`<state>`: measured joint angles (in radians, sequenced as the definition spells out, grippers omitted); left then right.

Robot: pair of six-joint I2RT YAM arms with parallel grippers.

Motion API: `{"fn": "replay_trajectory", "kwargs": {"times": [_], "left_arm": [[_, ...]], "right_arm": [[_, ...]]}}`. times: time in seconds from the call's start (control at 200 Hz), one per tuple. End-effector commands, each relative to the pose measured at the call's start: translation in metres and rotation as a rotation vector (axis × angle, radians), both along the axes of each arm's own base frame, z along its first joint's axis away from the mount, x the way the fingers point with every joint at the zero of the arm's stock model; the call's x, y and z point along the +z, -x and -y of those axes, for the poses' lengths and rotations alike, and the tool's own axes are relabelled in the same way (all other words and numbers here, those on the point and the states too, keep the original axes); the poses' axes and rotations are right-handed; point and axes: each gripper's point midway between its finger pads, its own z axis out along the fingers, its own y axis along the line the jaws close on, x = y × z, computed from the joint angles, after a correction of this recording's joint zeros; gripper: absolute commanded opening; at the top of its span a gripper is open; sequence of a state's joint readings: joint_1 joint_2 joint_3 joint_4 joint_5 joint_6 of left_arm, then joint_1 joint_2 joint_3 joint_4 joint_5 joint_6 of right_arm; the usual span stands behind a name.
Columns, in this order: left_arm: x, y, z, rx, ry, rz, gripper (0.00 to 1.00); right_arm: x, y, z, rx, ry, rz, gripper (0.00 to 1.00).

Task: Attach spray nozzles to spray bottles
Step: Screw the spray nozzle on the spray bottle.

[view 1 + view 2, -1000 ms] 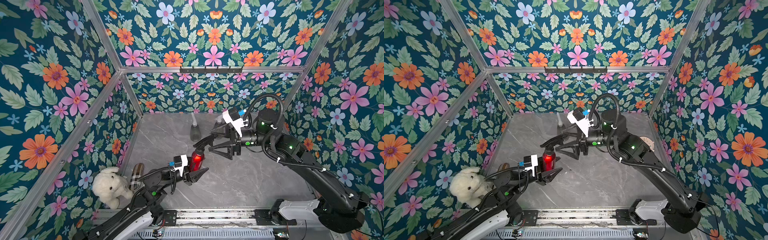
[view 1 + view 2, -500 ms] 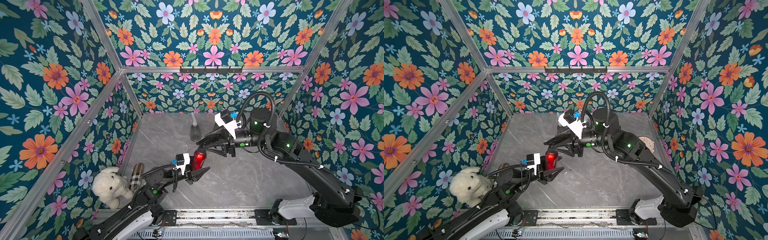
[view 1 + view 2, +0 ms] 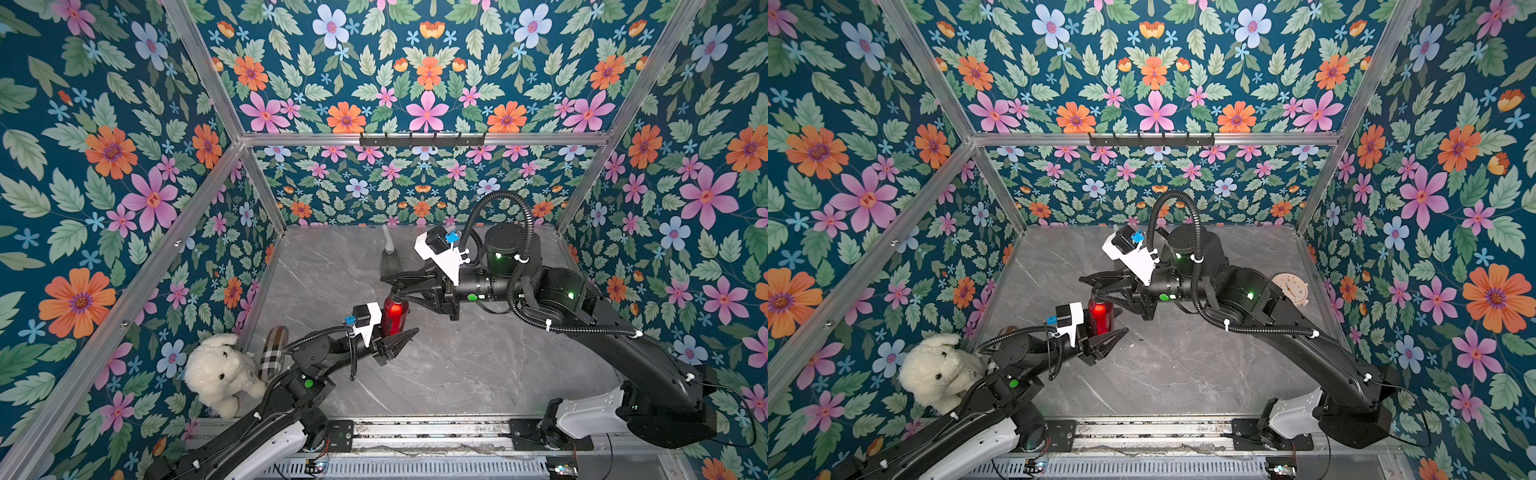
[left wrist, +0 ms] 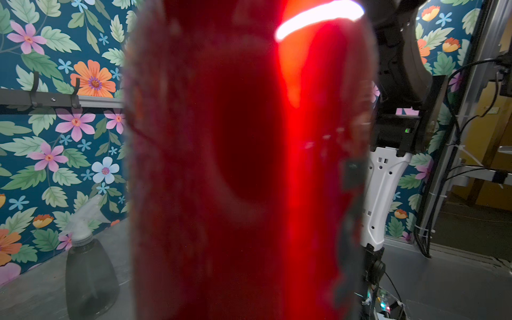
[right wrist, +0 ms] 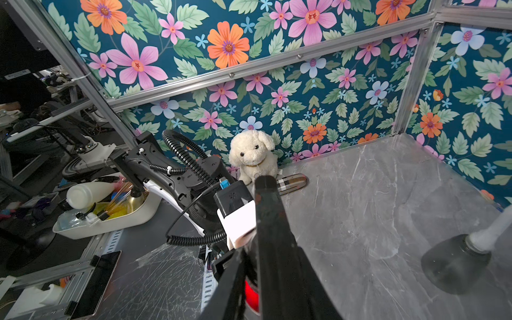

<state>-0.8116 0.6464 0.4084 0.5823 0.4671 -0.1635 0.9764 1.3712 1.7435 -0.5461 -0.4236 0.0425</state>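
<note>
A slim red spray bottle point(image 3: 395, 313) stands upright above the table in both top views, with my left gripper point(image 3: 399, 332) shut on its lower body. It fills the left wrist view as a red blur point(image 4: 249, 166). A black spray nozzle point(image 3: 394, 291) sits on its neck, and my right gripper point(image 3: 390, 286) reaches in from the right, its jaws shut on that nozzle. The right wrist view shows only a sliver of red point(image 5: 250, 296) between the dark fingers. A smoky-grey spray bottle point(image 3: 390, 259) with a whitish nozzle on it stands near the back wall.
A white plush dog point(image 3: 220, 374) and a plaid oblong case point(image 3: 272, 353) lie in the near left corner. A round peach disc point(image 3: 1289, 286) lies by the right wall. A hook rail point(image 3: 422, 139) runs along the back wall.
My right gripper has moved left onto the top of the red bottle and its jaws have closed from wide open onto the black nozzle. The left gripper and bottle have stayed put.
</note>
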Motion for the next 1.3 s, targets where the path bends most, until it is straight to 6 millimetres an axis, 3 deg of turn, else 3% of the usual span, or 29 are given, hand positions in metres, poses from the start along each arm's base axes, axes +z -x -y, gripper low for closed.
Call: {"fn": "replay_trajectory", "kwargs": {"times": [0.0,0.315,0.455,0.8,0.94,1.06,1.165,1.295], "left_arm": [[0.015,-0.004,-0.006,0.051,0.039,0.055,0.00],[0.017,-0.017,-0.012,0.134,0.038,0.052,0.00],[0.016,-0.015,-0.014,0.130,0.042,0.056,0.00],[0.021,-0.006,-0.016,0.101,0.062,0.072,0.00],[0.024,-0.003,-0.016,0.088,0.073,0.079,0.00],[0.024,-0.001,-0.016,0.080,0.075,0.081,0.00],[0.024,0.000,-0.014,0.065,0.069,0.081,0.00],[0.021,0.000,-0.010,0.050,0.056,0.074,0.00]], "right_arm": [[-0.012,-0.015,0.002,-0.134,0.034,-0.044,0.29],[-0.023,-0.025,-0.014,-0.404,0.108,-0.014,0.30],[-0.019,-0.017,-0.019,-0.372,0.098,-0.008,0.36],[0.008,0.014,0.012,-0.226,-0.038,0.082,0.72],[0.026,0.029,0.036,-0.140,-0.161,0.113,0.76],[0.034,0.024,0.055,-0.178,-0.198,0.118,0.75],[0.032,0.014,0.054,-0.206,-0.161,0.106,0.76],[0.030,0.010,0.036,-0.176,-0.119,0.082,0.84]]}}
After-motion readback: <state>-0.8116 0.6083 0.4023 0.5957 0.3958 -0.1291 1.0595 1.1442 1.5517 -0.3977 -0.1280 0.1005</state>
